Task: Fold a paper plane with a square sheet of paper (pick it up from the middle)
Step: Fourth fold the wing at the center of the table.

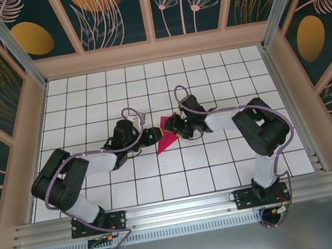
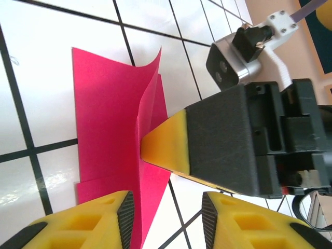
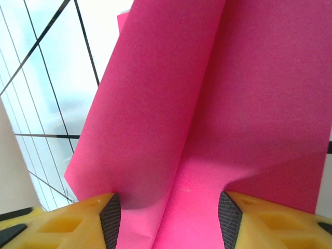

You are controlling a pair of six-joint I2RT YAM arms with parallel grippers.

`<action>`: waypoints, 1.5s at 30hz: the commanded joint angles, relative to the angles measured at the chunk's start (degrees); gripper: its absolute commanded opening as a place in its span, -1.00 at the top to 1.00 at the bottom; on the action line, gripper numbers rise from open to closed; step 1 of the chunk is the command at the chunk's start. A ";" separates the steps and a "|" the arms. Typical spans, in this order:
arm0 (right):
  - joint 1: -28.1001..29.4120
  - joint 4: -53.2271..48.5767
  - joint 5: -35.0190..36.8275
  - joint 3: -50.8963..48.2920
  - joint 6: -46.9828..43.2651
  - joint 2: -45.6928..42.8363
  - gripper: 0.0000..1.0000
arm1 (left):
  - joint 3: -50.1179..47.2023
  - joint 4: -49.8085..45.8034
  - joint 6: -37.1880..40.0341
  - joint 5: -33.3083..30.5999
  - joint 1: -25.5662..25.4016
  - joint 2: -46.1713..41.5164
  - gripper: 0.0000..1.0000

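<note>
Two pincers meet over the magenta sheet of paper (image 1: 166, 136), which lies partly folded near the middle of the white gridded surface (image 1: 224, 172). One flap curls up along a crease while the rest lies flat. The left pincer (image 2: 167, 218) stands open, its padded fingers apart, and the paper's near edge reaches in beside one pad. The right pincer (image 3: 168, 212) is open too, spread across the raised fold, one yellow fingertip (image 2: 163, 145) touching the sheet at the crease.
</note>
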 commanded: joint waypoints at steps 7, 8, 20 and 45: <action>0.37 -12.18 9.37 3.26 -0.41 7.42 -0.20 | -2.33 4.68 -0.38 3.43 0.39 -0.57 0.41; 0.43 -12.72 9.66 3.50 -0.46 7.62 -0.21 | -2.41 4.93 -0.42 3.88 0.37 -0.94 0.43; 0.87 -14.65 10.13 4.46 -0.92 7.89 -0.30 | 1.72 3.28 -0.83 6.24 0.24 4.63 0.63; -0.11 -11.98 7.62 2.72 -4.34 5.89 -0.19 | 5.67 -3.74 0.21 -0.17 0.34 11.32 0.81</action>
